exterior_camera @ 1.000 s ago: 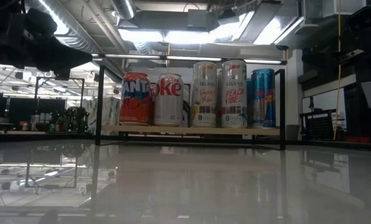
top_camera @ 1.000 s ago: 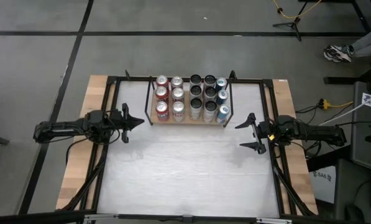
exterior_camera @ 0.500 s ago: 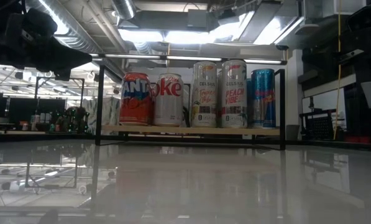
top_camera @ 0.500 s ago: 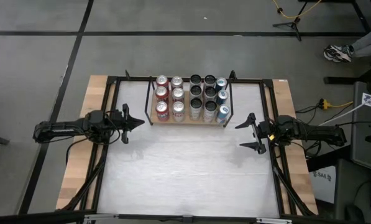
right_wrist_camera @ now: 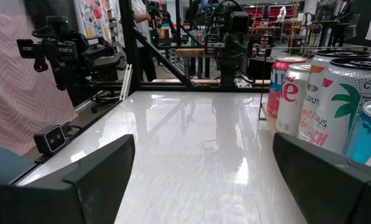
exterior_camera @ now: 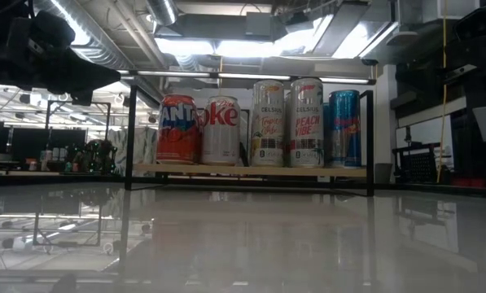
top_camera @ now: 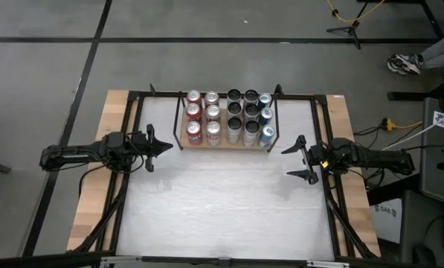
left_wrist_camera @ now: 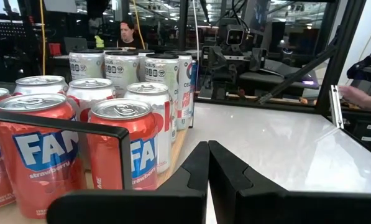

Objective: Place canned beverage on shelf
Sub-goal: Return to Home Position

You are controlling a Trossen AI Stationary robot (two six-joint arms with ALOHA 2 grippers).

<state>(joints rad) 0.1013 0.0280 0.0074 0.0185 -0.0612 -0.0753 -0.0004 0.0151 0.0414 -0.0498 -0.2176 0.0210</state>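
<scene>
White tabletop (top_camera: 222, 212) | shelf (exterior_camera: 251, 171), cans (top_camera: 229, 119) unmoved | left pincer (top_camera: 167, 147) closed, empty | right pincer (top_camera: 287, 163) spread wide, empty | both static

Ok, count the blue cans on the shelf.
3. All stand in one row at the shelf end nearest the right gripper: the back blue can, the middle blue can, the front blue can. None looks hidden from above.
</scene>
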